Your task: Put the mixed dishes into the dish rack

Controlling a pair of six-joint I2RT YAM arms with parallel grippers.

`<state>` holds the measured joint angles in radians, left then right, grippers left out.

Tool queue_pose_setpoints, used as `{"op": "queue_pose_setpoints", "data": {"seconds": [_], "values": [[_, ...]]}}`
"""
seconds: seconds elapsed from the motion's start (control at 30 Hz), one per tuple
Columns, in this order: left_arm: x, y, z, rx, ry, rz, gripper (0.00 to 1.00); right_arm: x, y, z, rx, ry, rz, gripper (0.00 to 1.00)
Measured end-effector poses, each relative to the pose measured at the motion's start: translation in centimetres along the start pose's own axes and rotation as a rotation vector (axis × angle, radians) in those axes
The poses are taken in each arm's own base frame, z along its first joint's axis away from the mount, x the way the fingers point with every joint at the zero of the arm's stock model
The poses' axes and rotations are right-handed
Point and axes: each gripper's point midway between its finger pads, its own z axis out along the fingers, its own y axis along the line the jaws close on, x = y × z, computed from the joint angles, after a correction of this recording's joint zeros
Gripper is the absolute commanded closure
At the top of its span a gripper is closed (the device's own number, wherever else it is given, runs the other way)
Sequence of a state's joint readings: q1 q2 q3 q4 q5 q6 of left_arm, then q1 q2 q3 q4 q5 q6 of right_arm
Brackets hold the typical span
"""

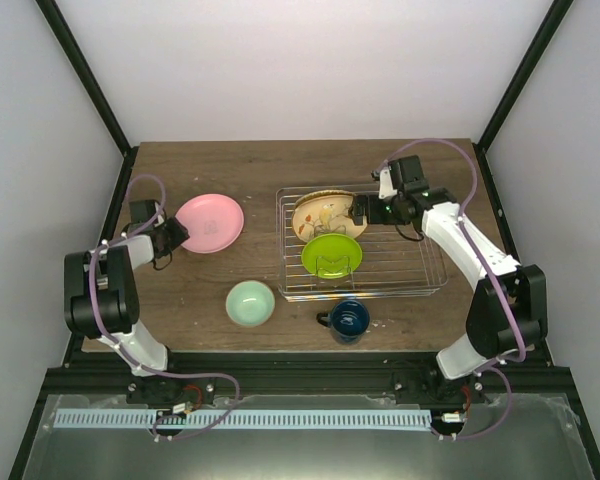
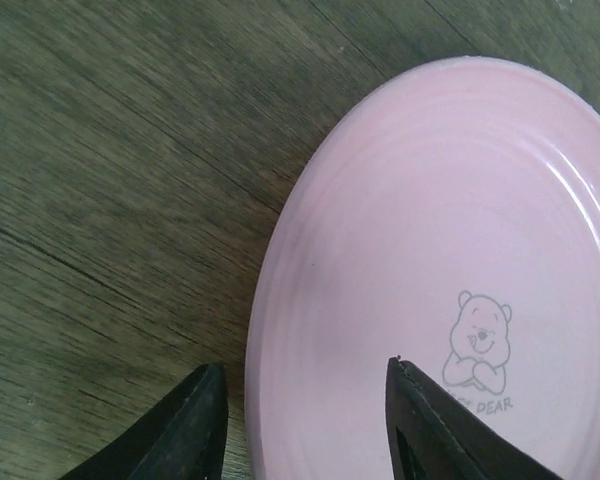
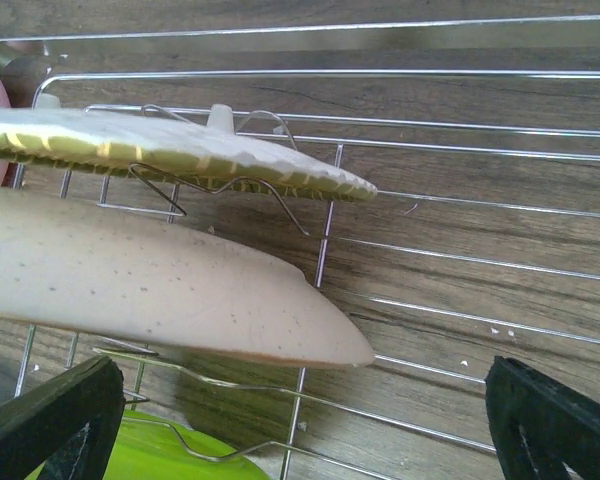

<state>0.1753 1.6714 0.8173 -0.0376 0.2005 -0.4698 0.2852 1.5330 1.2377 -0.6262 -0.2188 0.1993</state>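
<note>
Wood-grain tabletop (image 1: 195,175) carries the silver wire dish rack (image 1: 412,252) at about 3 o'clock from its middle. Three of the dishes are in it. The cream plate with floral pattern (image 1: 323,214) leans among the tines in the rack's far left part, another plate leans just behind it, and the lime-green plate (image 1: 331,255) leans just at 6 o'clock from it.

The other three dishes lie outside the rack. The pink plate (image 2: 430,250) rests flat on the wood at roughly 10 o'clock from the middle, well apart from the rack. The small mint-green bowl (image 1: 250,303) sits upright at 7 o'clock. The dark blue mug (image 1: 348,320) stands just beside the rack's near edge at 6 o'clock, with its handle pointing to 9 o'clock.

The left end effector (image 2: 305,365) is at the pink plate's 9 o'clock rim, partly parted. One finger is over bare wood and the other over the plate's face, so the rim lies between them unclamped.

The right end effector (image 3: 307,362) hovers over the rack at the cream plate's 3 o'clock edge. Its fingers are spread wide and hold nothing, and the plate's pale speckled surface lies ahead of them.
</note>
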Motion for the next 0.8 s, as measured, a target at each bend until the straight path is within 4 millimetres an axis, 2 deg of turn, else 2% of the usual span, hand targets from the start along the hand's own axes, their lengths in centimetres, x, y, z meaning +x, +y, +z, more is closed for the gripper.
{"op": "queue_pose_setpoints", "data": {"seconds": [0.23, 0.57, 0.8], "values": [[-0.3, -0.3, 0.2, 0.010, 0.001, 0.005, 0.67, -0.8, 0.2, -0.3, -0.003, -0.019, -0.004, 0.00], [-0.6, -0.2, 1.0, -0.011, 0.029, 0.000, 0.66, -0.8, 0.2, -0.3, 0.000, -0.019, -0.005, 0.00], [-0.5, 0.9, 1.5, -0.080, 0.061, 0.012, 0.68, -0.8, 0.1, -0.3, 0.003, -0.020, -0.006, 0.00]]}}
